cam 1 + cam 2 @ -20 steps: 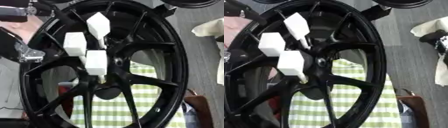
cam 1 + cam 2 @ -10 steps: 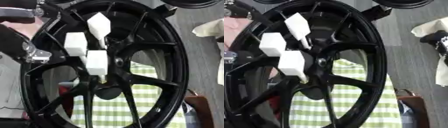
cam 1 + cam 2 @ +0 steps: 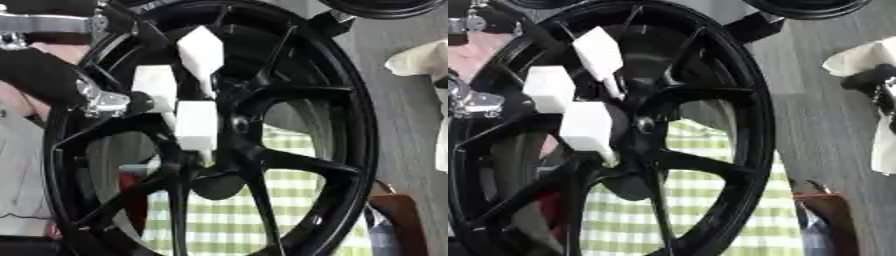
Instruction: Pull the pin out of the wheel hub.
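A black spoked wheel hub (image 3: 289, 165) lies flat and fills both views. Three white block-headed pins stick out around its centre: an upper one (image 3: 201, 52), a left one (image 3: 155, 85) and a lower one (image 3: 196, 125). My left arm, black with a silver joint (image 3: 101, 102), comes in from the left. Its hand (image 3: 140, 103) reaches the lower edge of the left pin, and the spokes hide how it touches. At the right edge a dark shape with silver bits (image 3: 874, 82) lies by a white cloth; it may be my right hand.
A green-and-white checked cloth (image 3: 219, 220) shows through the lower spokes. Grey floor (image 3: 824, 130) lies to the right, with a white cloth (image 3: 859, 55) on it and a brown object (image 3: 824, 215) at the lower right. A second dark wheel (image 3: 385, 6) sits at the top edge.
My left arm has moved right, bringing its silver joint and hand up to the left pin. The three pins and the hub stay where they were.
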Controlling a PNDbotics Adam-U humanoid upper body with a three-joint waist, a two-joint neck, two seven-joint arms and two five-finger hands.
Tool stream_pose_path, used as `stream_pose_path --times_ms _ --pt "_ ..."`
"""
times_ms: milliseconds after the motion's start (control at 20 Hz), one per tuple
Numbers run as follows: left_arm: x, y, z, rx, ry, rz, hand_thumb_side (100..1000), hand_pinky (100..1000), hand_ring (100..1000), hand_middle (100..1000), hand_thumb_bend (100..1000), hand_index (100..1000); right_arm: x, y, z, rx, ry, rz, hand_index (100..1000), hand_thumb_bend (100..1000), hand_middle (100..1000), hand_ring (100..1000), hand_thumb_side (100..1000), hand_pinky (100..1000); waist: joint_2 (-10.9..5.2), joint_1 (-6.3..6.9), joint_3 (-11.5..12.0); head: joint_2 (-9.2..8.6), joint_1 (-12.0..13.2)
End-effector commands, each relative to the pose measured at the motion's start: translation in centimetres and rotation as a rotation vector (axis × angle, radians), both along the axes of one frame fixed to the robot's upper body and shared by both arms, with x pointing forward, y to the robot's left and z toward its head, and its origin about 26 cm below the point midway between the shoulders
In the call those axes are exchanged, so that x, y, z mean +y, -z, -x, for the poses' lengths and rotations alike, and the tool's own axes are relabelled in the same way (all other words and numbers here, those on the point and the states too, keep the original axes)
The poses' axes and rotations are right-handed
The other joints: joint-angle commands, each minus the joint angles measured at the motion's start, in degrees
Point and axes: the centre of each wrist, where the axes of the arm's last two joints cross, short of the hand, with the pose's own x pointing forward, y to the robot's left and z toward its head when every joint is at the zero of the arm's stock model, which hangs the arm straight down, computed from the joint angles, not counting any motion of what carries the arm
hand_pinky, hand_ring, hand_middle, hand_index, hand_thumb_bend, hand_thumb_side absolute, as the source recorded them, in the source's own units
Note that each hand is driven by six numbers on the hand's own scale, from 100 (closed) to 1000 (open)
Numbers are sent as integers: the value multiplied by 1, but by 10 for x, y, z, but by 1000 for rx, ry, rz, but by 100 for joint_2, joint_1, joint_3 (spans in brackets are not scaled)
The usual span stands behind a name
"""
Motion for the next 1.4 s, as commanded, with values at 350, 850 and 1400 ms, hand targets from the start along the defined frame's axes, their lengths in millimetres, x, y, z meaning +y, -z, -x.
stream_pose_path --times_ms 350,850,1400 --pt "-1 -5 4 -8 -23 -25 799 947 923 798 381 931 0 -8 3 -22 -4 8 656 100 648 786 757 974 -138 -20 -25 -49 63" --pt "-3 0 2 6 -39 -44 755 942 921 797 354 926 2 -8 2 -23 -9 3 655 100 648 785 759 974 -111 -35 -72 -88 116" --pt "-4 4 1 4 -68 -49 689 930 902 784 278 910 3 -7 2 -22 -13 -2 656 100 649 786 762 975 -65 -56 -109 -126 167"
